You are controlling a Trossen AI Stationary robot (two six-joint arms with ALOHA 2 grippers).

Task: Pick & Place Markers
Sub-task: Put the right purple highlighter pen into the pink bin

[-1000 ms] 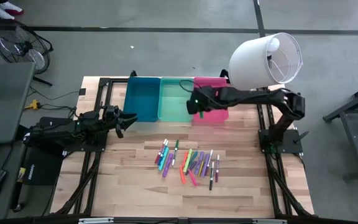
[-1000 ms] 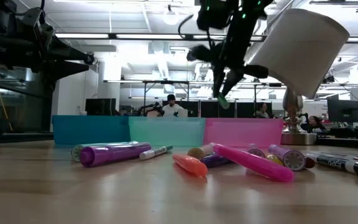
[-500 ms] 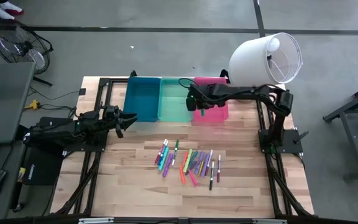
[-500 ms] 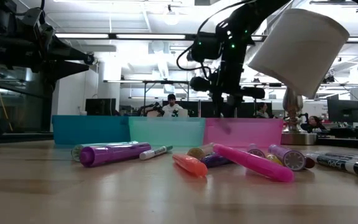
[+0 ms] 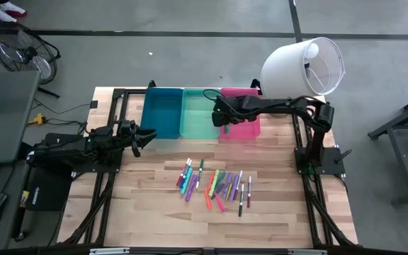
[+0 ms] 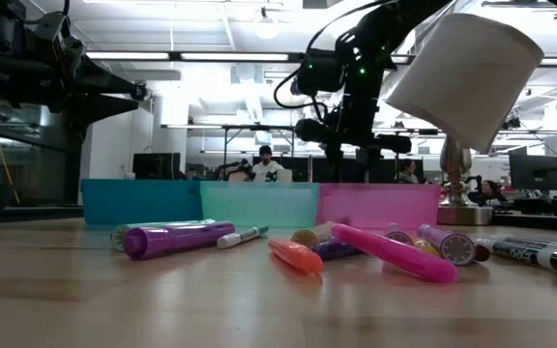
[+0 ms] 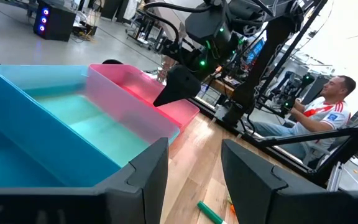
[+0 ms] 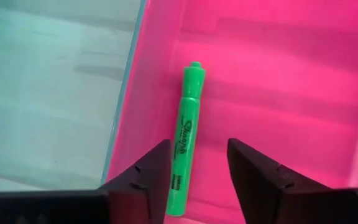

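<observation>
1. The right gripper [image 5: 222, 119] is hovering just above the centre of the high view, over the pink bin [image 5: 248, 128] near the wall it shares with the mint green bin [image 5: 198, 119]. This looks like the drop-off station for a marker.

2. Its fingers [image 8: 143, 177] are standing apart with nothing between them. In the right wrist view a green marker [image 8: 184, 138] is lying flat on the pink floor, centred in the frame and close to that shared wall, so it appears to have been let go there.

3. The remaining markers [image 5: 214, 185] are lying in a loose cluster on the table [image 5: 147, 205], lower centre of the high view, well apart from the bins. They are within reach of either arm and are probably waiting to be picked.

4. The left gripper [image 5: 147, 133] is waiting at the left of the high view, just beside the blue bin [image 5: 161, 113]. Its fingers [image 7: 145, 171] are spread and empty, pointing across the bins.

5. A seated person [image 7: 316, 118] is showing at the right of the left wrist view, away from the table.
</observation>
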